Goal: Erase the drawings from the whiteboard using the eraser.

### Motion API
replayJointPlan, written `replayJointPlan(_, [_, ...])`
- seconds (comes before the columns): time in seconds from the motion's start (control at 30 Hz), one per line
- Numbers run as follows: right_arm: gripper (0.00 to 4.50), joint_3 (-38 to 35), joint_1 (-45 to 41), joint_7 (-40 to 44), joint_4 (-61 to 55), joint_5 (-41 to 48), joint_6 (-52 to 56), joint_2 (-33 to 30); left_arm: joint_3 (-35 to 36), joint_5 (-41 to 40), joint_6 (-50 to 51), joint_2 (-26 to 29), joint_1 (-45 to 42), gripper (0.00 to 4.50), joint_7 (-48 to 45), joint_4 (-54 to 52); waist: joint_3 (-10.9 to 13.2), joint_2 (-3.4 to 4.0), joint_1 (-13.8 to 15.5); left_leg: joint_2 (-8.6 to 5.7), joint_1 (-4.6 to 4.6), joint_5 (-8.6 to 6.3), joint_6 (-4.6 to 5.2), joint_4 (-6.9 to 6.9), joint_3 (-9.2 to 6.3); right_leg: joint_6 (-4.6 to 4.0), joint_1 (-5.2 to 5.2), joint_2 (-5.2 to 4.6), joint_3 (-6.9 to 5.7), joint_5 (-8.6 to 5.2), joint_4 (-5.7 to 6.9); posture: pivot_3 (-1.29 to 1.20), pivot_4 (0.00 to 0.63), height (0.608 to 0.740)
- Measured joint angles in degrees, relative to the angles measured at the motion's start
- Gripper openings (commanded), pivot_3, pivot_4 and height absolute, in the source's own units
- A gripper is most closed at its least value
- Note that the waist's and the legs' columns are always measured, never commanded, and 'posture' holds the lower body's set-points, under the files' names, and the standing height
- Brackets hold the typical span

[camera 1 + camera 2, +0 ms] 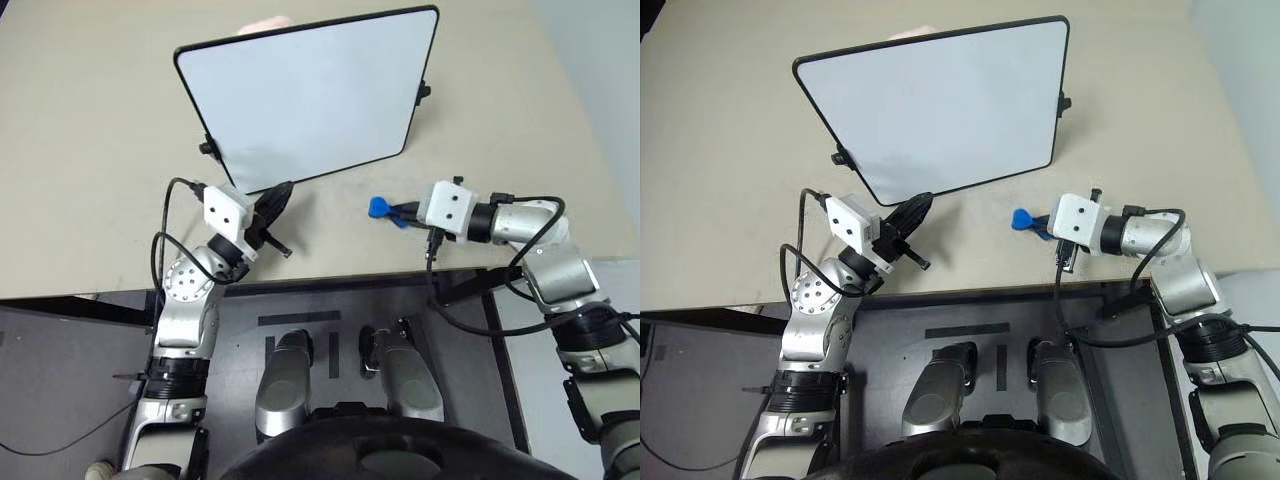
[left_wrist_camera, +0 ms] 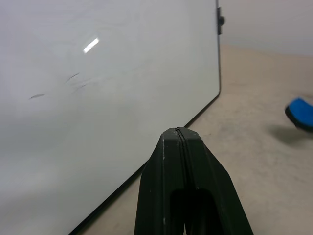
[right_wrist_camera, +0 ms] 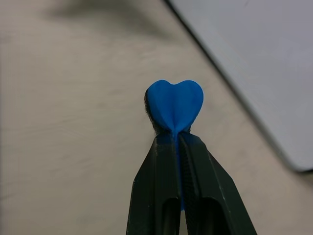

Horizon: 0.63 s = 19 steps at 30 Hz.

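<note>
Beige table top [image 1: 80, 150] holds everything. Nearest, the right gripper [image 1: 400, 213] points in toward the middle, pinching the blue eraser [image 1: 380, 208] just off the whiteboard's near corner. The left gripper [image 1: 282, 192], fingers pressed together with nothing between them, touches the whiteboard [image 1: 310, 95]'s near edge. Farther back, the board leans up, white with a few faint marks.

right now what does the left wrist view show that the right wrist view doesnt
Left wrist view alone: the left hand, fingers shut together on nothing, close to the whiteboard's lower rim; faint grey streaks on the board face; a black knob on the board's side edge.

Right wrist view alone: the right hand shut on the eraser, whose blue lobed end sticks out past the fingertips.

Both share: the whiteboard with its black rim, the blue eraser and the beige table.
</note>
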Motion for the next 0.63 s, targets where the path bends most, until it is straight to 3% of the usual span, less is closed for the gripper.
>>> replayJointPlan(0.2, [2.38,1.79,-0.33,-1.47,0.13,-0.69,2.54,3.25,0.09,-0.13,0.09,0.74,-0.03,0.0,-0.4,0.21,0.0,0.0,0.03,-0.01,0.2,0.16,0.12,0.0,-0.07,0.06,0.23,0.0,0.05,0.03,0.03,0.0,0.15,0.74])
replayJointPlan(0.63, [2.38,-8.28,0.67,-5.92,-3.65,4.76,4.95,4.05,0.92,-1.27,2.65,3.6,0.47,0.0,-1.68,-0.37,0.0,0.0,0.38,-0.06,0.14,0.07,0.13,0.0,-0.08,-0.02,0.22,0.0,0.12,0.03,0.04,0.0,0.15,0.74])
